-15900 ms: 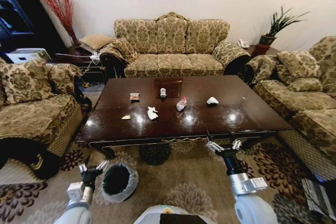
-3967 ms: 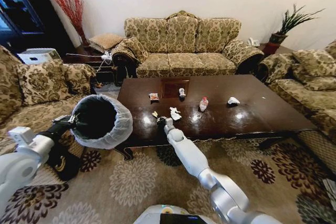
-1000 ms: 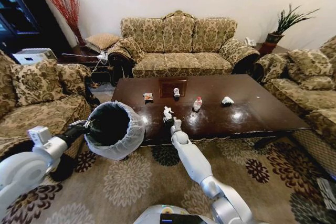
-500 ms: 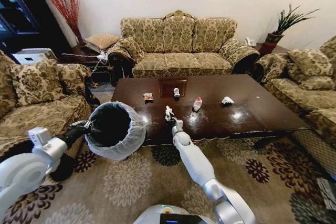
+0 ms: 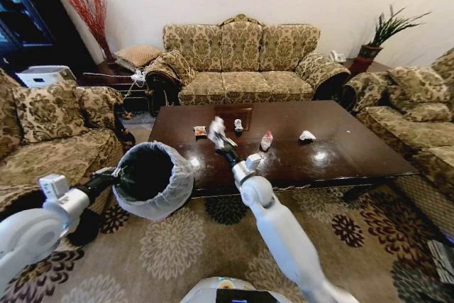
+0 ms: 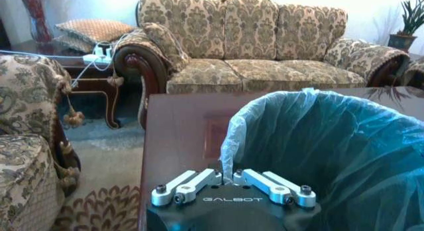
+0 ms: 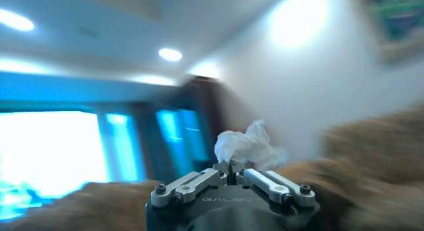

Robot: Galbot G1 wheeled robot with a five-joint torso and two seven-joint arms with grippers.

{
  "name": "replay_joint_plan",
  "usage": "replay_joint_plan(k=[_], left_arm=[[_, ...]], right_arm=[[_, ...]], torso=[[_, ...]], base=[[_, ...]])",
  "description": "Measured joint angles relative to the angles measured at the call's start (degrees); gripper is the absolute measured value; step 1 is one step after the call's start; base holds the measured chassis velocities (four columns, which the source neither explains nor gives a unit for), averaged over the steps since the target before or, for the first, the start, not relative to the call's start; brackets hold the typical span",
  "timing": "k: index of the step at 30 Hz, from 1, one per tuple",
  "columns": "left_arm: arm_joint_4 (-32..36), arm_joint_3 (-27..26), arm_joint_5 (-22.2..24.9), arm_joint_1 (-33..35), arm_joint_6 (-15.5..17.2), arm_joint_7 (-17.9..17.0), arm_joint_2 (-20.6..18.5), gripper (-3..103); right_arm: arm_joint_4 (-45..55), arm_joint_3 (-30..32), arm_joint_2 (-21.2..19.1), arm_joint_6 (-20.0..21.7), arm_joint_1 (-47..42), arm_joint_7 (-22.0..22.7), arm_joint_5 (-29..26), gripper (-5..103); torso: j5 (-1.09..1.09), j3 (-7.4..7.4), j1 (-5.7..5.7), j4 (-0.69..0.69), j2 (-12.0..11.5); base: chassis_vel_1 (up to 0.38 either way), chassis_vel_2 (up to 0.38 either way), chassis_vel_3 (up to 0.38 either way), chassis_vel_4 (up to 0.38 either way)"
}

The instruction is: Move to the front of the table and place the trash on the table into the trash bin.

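While my right claw (image 5: 217, 133) pinches a crumpled tissue (image 5: 216, 126) above the desk (image 5: 340, 150), the trash bin (image 5: 152, 179), rim-clamped in my left claw (image 5: 117, 174), sits down-left.

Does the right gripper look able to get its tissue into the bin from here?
Probably yes. The right gripper holds the tissue lifted off the table, and the left gripper holds the trash bin up beside it, mouth open, nothing between.
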State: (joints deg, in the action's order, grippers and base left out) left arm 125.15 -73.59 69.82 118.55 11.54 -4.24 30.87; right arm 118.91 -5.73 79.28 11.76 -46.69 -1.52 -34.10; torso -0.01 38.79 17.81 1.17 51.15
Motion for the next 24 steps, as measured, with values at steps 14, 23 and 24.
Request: replay_joint_plan(k=[14, 23, 24], left_arm=[[2.4, -0.5, 0.4, 0.1, 0.3, -0.3, 0.4, 3], [1.1, 0.5, 0.0, -0.5, -0.2, 0.0, 1.0, 3], [1.1, 0.6, -0.1, -0.6, -0.2, 0.0, 1.0, 3]], right_arm=[[-0.7, -17.5, -1.6, 7.4, 1.8, 0.0, 0.7, 10], [-0.4, -16.7, -2.2, 5.3, 0.6, -1.2, 1.0, 37], [-0.4, -16.6, -2.4, 4.6, 0.5, -1.3, 0.9, 42]], torso=[[0.01, 0.01, 0.01, 0.00, 0.0], [0.01, 0.01, 0.01, 0.00, 0.0], [0.01, 0.01, 0.01, 0.00, 0.0]], base=[[0.000, 0.000, 0.000, 0.000], [0.000, 0.000, 0.000, 0.000], [0.000, 0.000, 0.000, 0.000]])
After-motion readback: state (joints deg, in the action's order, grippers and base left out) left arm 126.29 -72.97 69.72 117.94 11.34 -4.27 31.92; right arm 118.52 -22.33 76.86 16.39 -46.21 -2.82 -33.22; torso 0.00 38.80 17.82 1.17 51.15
